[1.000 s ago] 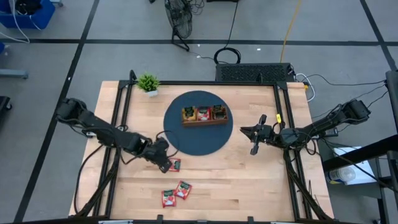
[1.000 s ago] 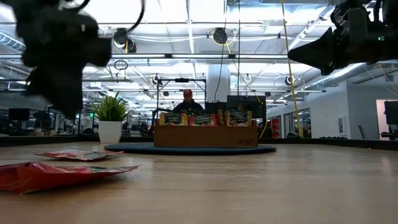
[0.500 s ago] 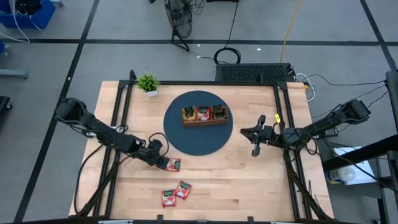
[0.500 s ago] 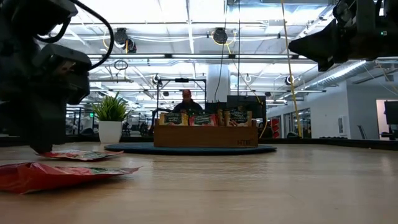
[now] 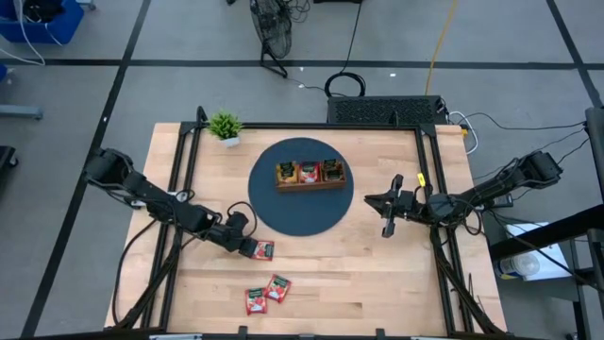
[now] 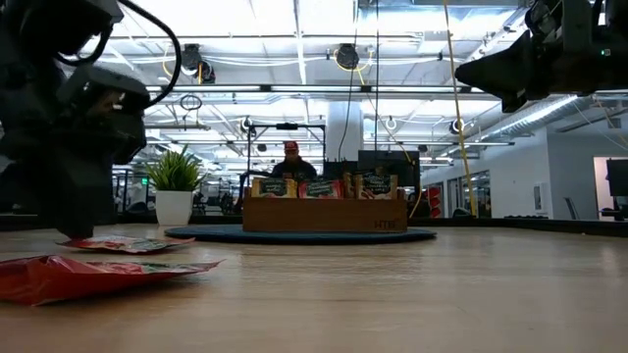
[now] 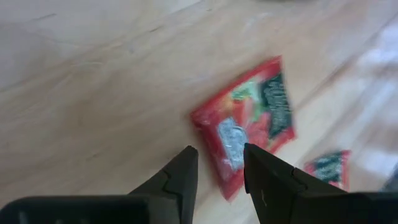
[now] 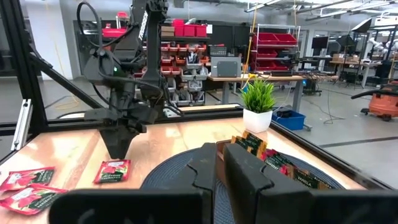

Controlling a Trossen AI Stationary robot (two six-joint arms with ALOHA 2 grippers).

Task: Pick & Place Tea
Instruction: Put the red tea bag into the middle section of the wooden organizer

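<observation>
Hovering over a red sachet (image 5: 263, 250) at the table's (image 5: 377, 274) 7 o'clock, the left gripper (image 5: 247, 247) has dropped lower, jaws parted and empty. Two more sachets (image 5: 266, 294) lie at 6. Tray (image 5: 310, 175), mat (image 5: 302, 212), plant (image 5: 225, 126) unchanged. Right gripper (image 5: 387, 206) waits at 3, clenched.

Both arms are dark, almost black, built of slim jointed links with bulkier rounded housings at the joints. Black cables loop loosely alongside the left arm (image 5: 151, 200). The right arm (image 5: 491, 192) carries similar cabling. Each ends in a gripper with two matte black, blocky, angular fingers (image 7: 180, 180).
</observation>
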